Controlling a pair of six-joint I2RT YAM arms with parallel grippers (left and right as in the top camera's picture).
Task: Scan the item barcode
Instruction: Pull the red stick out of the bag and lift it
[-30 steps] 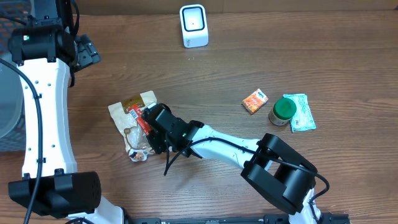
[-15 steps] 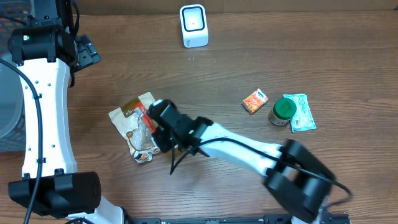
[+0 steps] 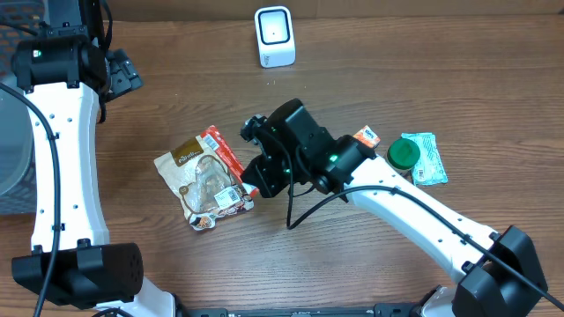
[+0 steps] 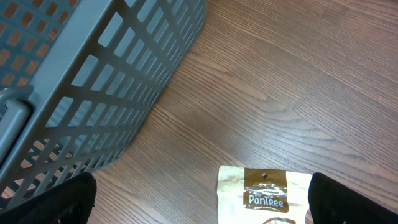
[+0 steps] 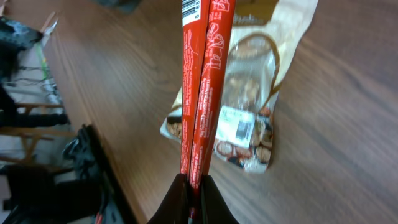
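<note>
Jaws of right gripper point(image 5: 191, 182) clamped on a flat red plastic packet point(image 5: 202, 81).
Left gripper point(image 4: 202, 208) spread wide; tan windowed pouch point(image 4: 264, 193) lies on brown wooden table point(image 3: 414, 62).

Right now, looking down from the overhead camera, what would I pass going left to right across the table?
Grey basket, white left arm, nut pouch, white scanner, orange box, green-lidded jar, mint packet. The red packet overlaps the pouch, so I leave it out.
</note>
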